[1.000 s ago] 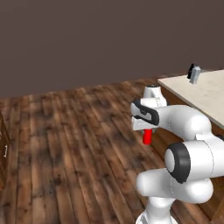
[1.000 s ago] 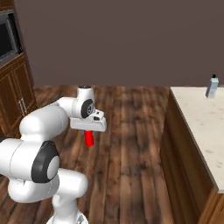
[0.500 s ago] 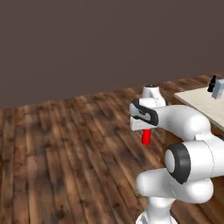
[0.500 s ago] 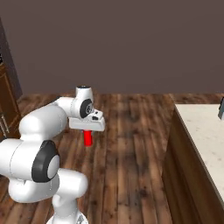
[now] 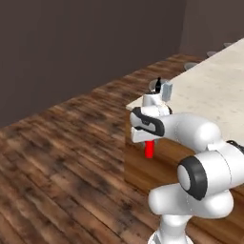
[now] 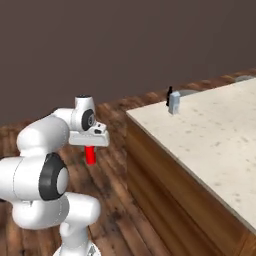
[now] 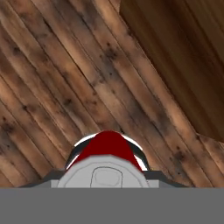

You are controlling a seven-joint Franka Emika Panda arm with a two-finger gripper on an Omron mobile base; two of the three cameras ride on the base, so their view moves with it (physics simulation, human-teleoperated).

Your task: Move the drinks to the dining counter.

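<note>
One short red can hangs gripped in the jaws at frame centre, above the dark wooden plank floor; a pale blue-grey carton stands on the pale speckled stone desk.

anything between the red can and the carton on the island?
A small dark bottle beside the carton, the stone counter top and its wooden side; right base view shows red can held low, carton at the corner.

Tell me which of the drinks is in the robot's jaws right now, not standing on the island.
The short red can: it hangs clamped under the gripper above the wood floor, while the pale carton stands on the dining counter.
</note>
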